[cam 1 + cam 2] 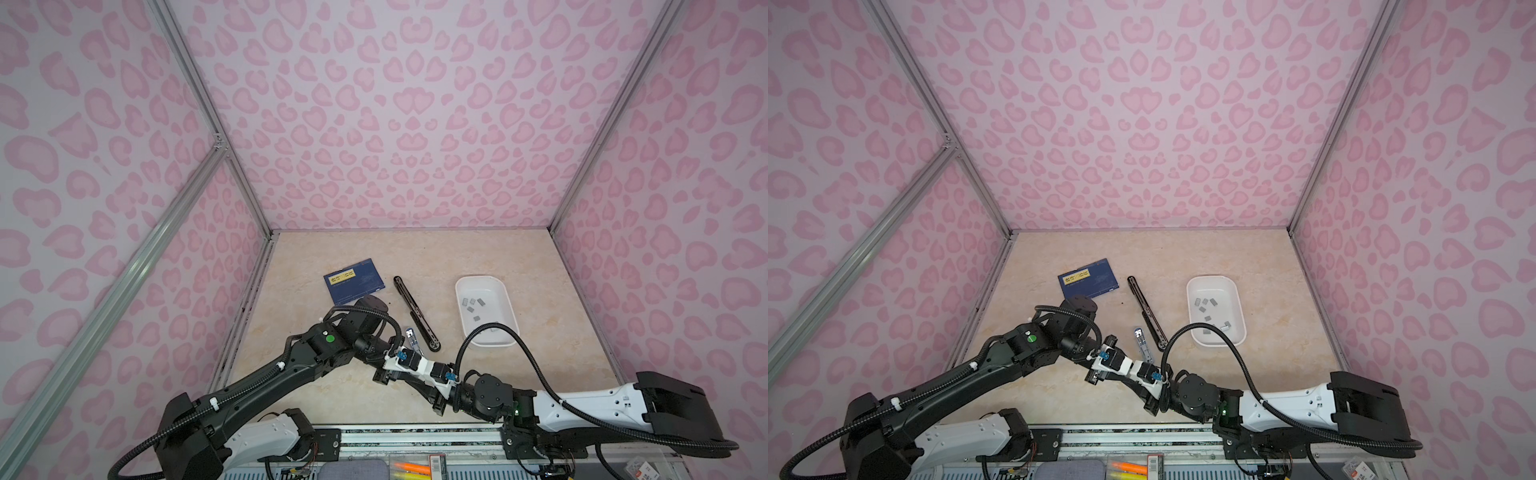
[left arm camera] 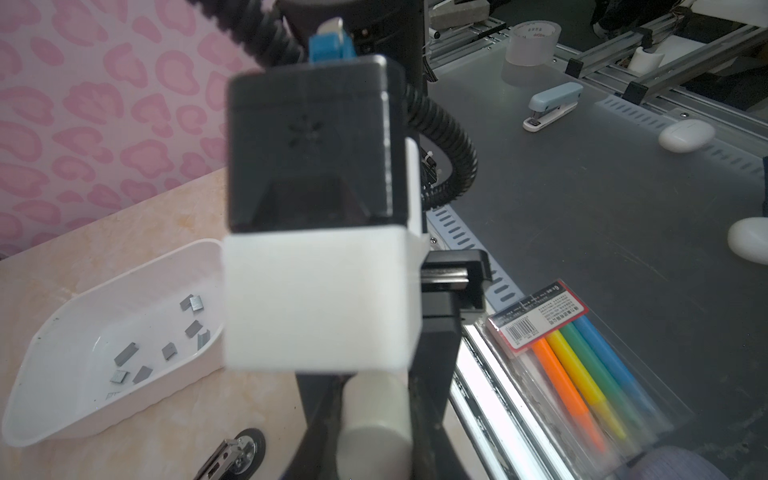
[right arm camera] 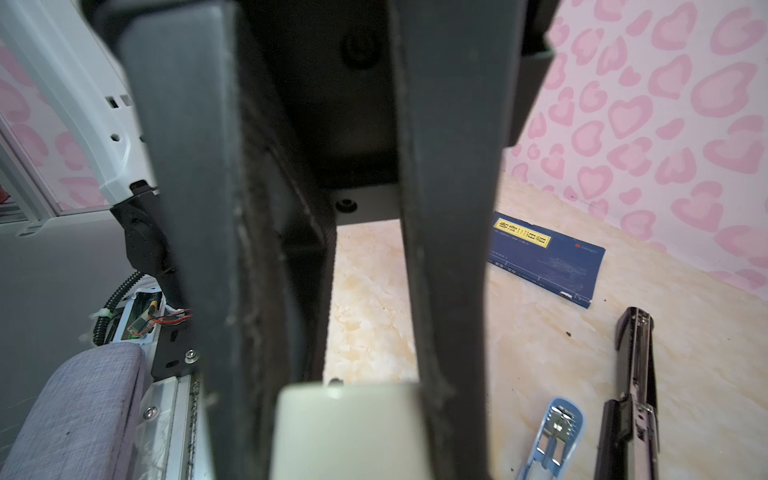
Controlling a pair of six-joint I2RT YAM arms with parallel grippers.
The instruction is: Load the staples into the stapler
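Grey staple strips (image 2: 124, 352) dot the rounded white tray (image 1: 498, 299); left tool (image 1: 409, 378) slightly parted, right tool (image 3: 370, 316) slightly parted.

Layout | tray (image 1: 492, 291) sits on the table (image 1: 561, 311) to my right, staples (image 1: 471, 302) scattered inside it | long stapler (image 1: 415, 313) lies mid-table, left of the tray, running away from me | small stapler (image 1: 410, 337) just beside its near end, on the left | booklet (image 1: 354, 280) farther left and back, well apart from the tray
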